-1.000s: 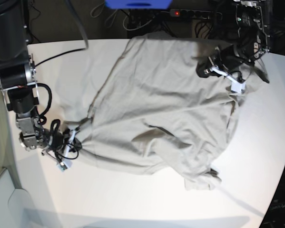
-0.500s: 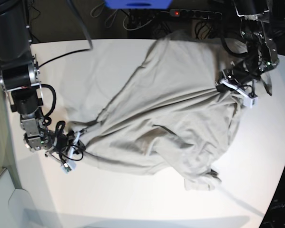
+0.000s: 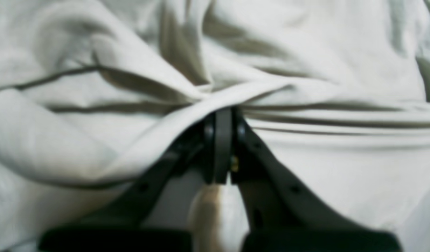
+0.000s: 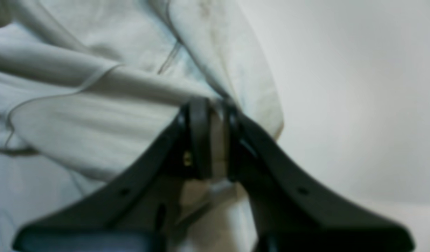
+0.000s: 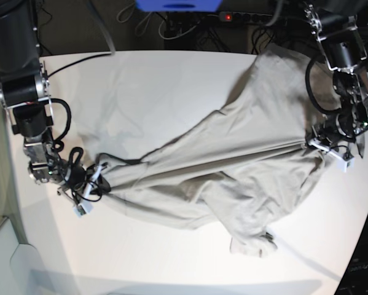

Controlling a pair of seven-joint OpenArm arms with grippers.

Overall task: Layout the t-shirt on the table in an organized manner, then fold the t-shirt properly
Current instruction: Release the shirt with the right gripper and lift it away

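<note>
In the right wrist view, the right gripper (image 4: 213, 115) had its dark jaws drawn close on a bunched fold of the t-shirt (image 4: 96, 115), a strip of pale cloth pressed between them; bare white table (image 4: 358, 98) filled the side beyond the hem. In the left wrist view, the left gripper (image 3: 222, 120) had its jaws pressed fully together, pinching a gathered ridge of the t-shirt (image 3: 306, 63), with creases running out from the pinch to both sides. From the base view, the t-shirt (image 5: 233, 178) lay on the table (image 5: 140, 86), pulled into a long taut band between the two grips. Nearest the front edge, a crumpled lobe of fabric sagged low, ending in a small wad. To that view's left, the right gripper (image 5: 96, 178) sat low at the table surface, holding one end of the cloth, with its arm and looped cables just beside it. To the view's right, the left gripper (image 5: 322, 144) held the other end. Farther back, a broad flap of the shirt rose toward the far edge of the table, near the left arm (image 5: 343, 55). Beyond the table edge, a power strip (image 5: 251, 18) and tangled cables lay in the dark.
</note>
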